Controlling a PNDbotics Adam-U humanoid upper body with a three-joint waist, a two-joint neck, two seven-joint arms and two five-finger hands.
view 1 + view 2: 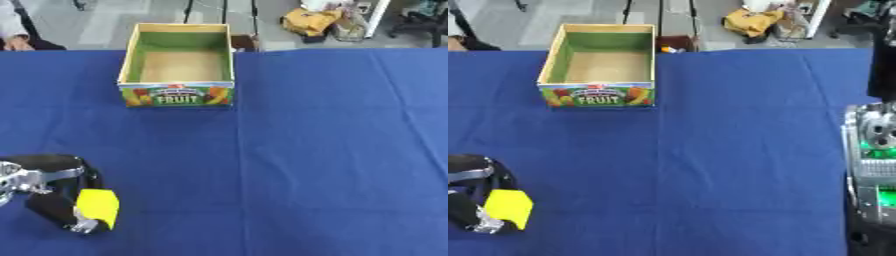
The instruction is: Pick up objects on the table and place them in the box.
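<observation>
Hand (54, 192) around yellow block (97, 206)

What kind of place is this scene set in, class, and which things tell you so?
Probably a robotics lab or workshop: a table under a blue cloth set up for a sorting trial, an office chair on a bare floor behind, and robot hardware with green lights at the right edge.
</observation>
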